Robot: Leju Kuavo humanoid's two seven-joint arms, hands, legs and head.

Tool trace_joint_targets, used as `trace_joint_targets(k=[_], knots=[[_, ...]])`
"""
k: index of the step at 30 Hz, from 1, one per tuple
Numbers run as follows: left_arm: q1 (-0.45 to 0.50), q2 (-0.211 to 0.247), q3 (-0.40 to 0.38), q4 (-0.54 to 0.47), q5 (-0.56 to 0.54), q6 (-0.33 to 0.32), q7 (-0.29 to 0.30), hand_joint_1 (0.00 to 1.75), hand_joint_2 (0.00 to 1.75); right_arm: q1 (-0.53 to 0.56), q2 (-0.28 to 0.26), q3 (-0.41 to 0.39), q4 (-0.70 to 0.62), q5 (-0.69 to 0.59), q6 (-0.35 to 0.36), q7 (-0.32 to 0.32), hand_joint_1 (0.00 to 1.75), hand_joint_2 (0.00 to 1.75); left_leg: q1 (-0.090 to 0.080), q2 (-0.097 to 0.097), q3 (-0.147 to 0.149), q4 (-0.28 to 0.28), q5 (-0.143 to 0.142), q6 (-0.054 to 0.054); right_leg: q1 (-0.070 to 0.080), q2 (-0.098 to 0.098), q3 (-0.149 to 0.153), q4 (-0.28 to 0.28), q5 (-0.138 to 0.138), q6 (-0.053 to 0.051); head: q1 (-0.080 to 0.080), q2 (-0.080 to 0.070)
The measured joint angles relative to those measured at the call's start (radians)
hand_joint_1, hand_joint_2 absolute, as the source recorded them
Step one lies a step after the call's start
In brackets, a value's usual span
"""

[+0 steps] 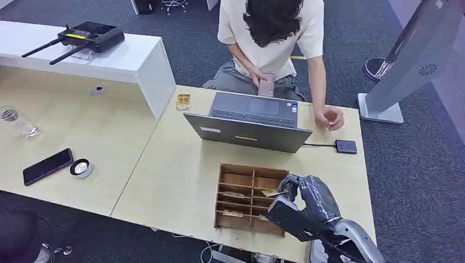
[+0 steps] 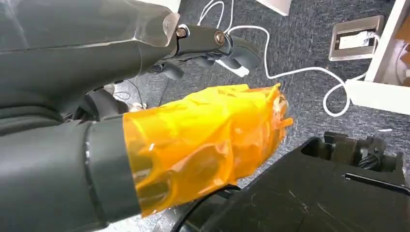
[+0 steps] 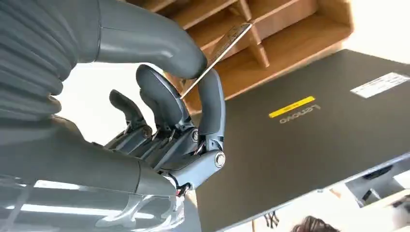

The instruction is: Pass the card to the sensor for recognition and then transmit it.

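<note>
Edgewise, card [image 3: 220, 48] between right hand [image 3: 169, 111] fingers [image 3: 211, 101].

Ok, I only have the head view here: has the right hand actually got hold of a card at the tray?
Observer: Yes. In the right wrist view the right hand pinches a card between its thumb and a finger.
Operator: Is it clear of the tray?
Observer: The card's far end shows against the wooden tray and its dividers; I can't tell whether it touches them.
Operator: And the left hand?
Observer: The left hand hangs over grey carpet with a white cable on it.
</note>
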Motion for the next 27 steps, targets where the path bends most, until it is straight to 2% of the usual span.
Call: trace_joint_targets(k=[3,7,14,19,27], knots=[[-0.001,-0.003,0.000,0.002,-0.003,0.000,-0.001,0.00,0.00,0.005,0.000,-0.015,0.000,-0.045,0.003,-0.014,1.75,1.75,0.000,0.000,0.000,0.000,0.000,0.000,0.000,0.000,0.000,0.000,0.000,0.000,0.000,0.000],[-0.002,-0.006,0.000,0.007,-0.009,0.004,-0.007,0.00,0.00,0.013,0.001,-0.038,-0.002,-0.109,0.007,-0.029,1.75,1.75,0.000,0.000,0.000,0.000,0.000,0.000,0.000,0.000,0.000,0.000,0.000,0.000,0.000,0.000],[-0.004,-0.028,-0.007,0.079,-0.012,0.117,-0.094,0.00,0.00,0.038,0.003,-0.075,-0.016,-0.234,0.032,-0.063,1.75,1.75,0.000,0.000,0.000,0.000,0.000,0.000,0.000,0.000,0.000,0.000,0.000,0.000,0.000,0.000],[-0.018,-0.045,-0.019,0.133,-0.005,0.131,-0.109,0.00,0.00,0.047,0.010,-0.093,-0.016,-0.333,0.051,-0.078,1.75,1.75,0.000,0.000,0.000,0.000,0.000,0.000,0.000,0.000,0.000,0.000,0.000,0.000,0.000,0.000],[-0.027,-0.055,-0.028,0.163,0.008,0.140,-0.122,0.00,0.00,0.056,0.024,-0.111,-0.016,-0.462,0.069,-0.104,1.75,1.75,0.000,0.000,0.000,0.000,0.000,0.000,0.000,0.000,0.000,0.000,0.000,0.000,0.000,0.000]])
